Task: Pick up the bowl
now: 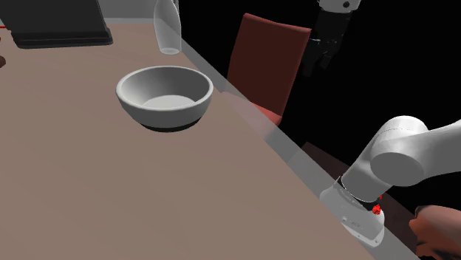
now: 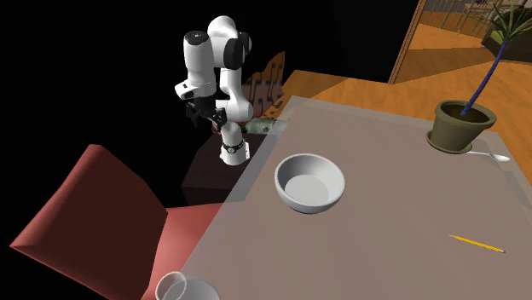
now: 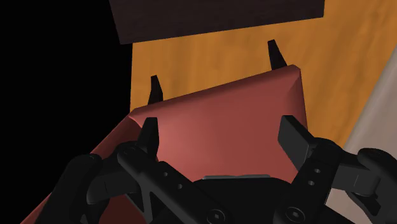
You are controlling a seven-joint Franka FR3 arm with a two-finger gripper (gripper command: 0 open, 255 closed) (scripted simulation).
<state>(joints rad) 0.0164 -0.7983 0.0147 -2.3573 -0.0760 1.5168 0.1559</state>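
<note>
Pinkish-brown tabletop (image 1: 111,192) carries the grey bowl (image 1: 165,96), upright and near the edge on the arm's side, so probably within reach. Off the table, the gripper (image 1: 316,65) hangs over a red chair (image 1: 266,63), fingers apart and empty, ready to straddle the rim.

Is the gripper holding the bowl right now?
No, the gripper is open with nothing between its fingers, over the red chair, while the bowl sits on the table.
</note>
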